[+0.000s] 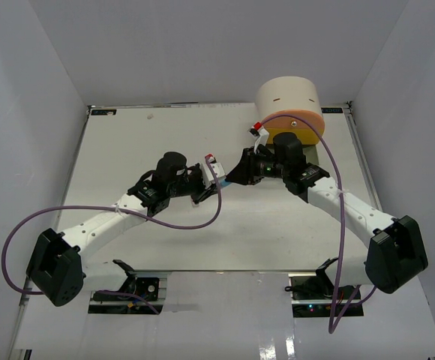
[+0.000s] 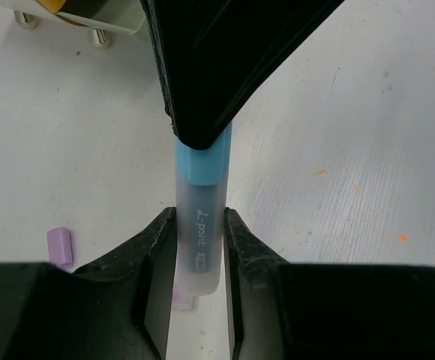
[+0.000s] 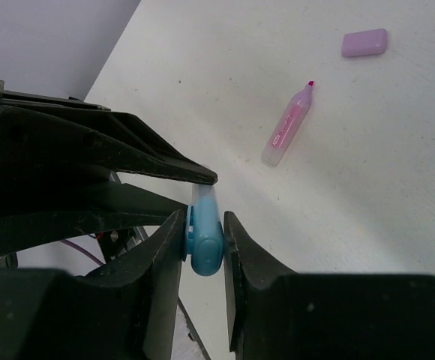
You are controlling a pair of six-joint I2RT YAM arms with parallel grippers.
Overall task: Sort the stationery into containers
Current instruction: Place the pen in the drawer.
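Left gripper closed narrow on the clear barrel of the blue marker. Right gripper is pinched on its blue cap, so I read both ends as held. The marker sits near the cream organiser, to its left on the arm-base side; a pink marker and a purple piece lie loose, apart from the organiser.

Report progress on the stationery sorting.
Done: nothing visibly sorted; the organiser hides its contents. In hand: the left gripper holds the blue marker by its barrel, the right gripper by its cap. Left: the uncapped pink marker and purple piece, lying on the table.
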